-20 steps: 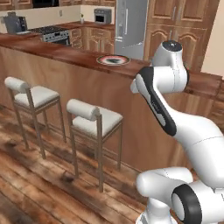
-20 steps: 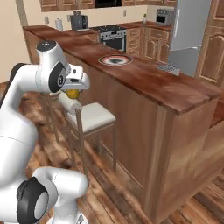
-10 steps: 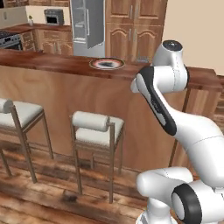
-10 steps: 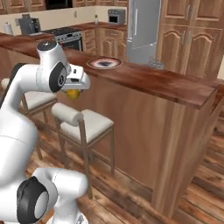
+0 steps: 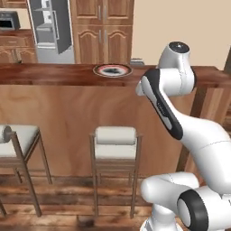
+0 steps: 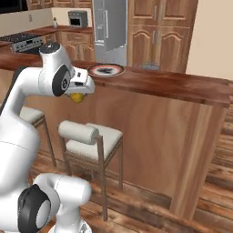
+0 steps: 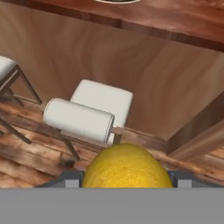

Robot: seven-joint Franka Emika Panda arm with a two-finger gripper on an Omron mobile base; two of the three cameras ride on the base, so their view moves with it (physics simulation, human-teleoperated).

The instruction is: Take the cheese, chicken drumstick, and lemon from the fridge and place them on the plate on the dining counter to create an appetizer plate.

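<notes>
The lemon (image 7: 126,166) sits clamped between the two tips of the claw (image 6: 78,94); in the hand view its yellow bulk rises between them, and in the right base view it shows as a yellow spot tucked under the hand. It is roundish, so no long axis matters for setting it down.

What the coming move turns on is height and reach. The lemon hangs a little above the level of the worktop (image 6: 182,88), on the robot's side of it, out in front of the plain wood panel and above the white stool (image 6: 88,136). The plate (image 6: 106,69) lies on top of the worktop, near the edge on the robot's side, forward and a little down from the claw and, in the right base view, a little to the right of it. In the left base view the plate (image 5: 112,70) appears just left of the arm's upper joint.

My judgement: the claw is already high enough to clear the worktop's near edge as it travels forward over the plate. A dark shape lies in the plate's centre, too small to tell what it is. The fridge (image 5: 50,30) stands well behind.
</notes>
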